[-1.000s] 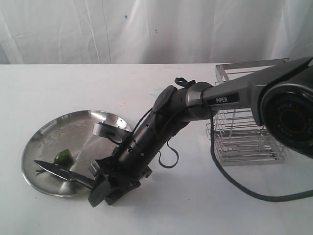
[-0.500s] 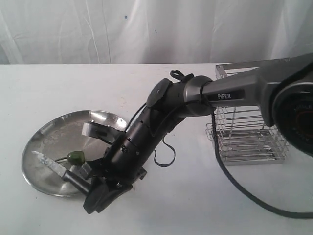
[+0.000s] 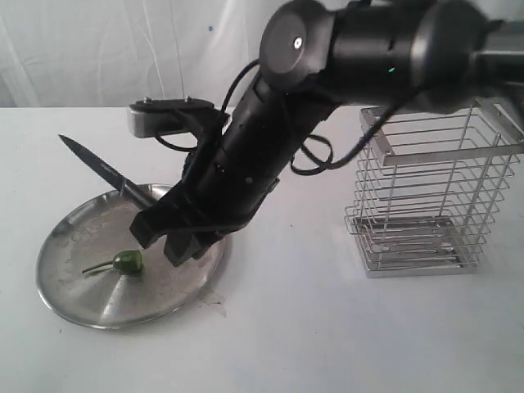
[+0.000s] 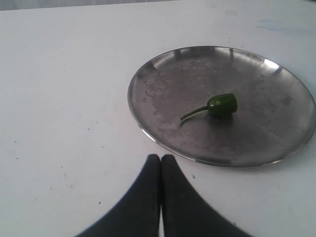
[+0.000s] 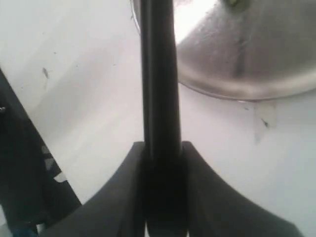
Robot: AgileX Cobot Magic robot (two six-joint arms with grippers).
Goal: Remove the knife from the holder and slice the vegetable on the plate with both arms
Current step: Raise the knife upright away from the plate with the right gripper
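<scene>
The black knife [image 3: 102, 169] hangs in the air above the far-left rim of the steel plate [image 3: 74, 246], its tip pointing up and left. My right gripper [image 3: 160, 214] is shut on the knife's handle; in the right wrist view the handle [image 5: 158, 74] runs straight out between the fingers [image 5: 123, 177]. The small green vegetable [image 3: 127, 262] with its thin stem lies alone on the plate, below the blade. The left gripper [image 4: 160, 158] is shut and empty, above the table just outside the plate's rim [image 4: 148, 134], with the vegetable [image 4: 222, 105] ahead of it. The left arm does not show in the exterior view.
The silver wire holder [image 3: 426, 205] stands at the right on the white table with nothing in it. The right arm's bulky links [image 3: 352, 49] and cable loop span the space between holder and plate. A white curtain hangs behind.
My right gripper closed on the knife lying on the plate and lifted it up. The arm rose with it. The vegetable shifted slightly right on the plate.
</scene>
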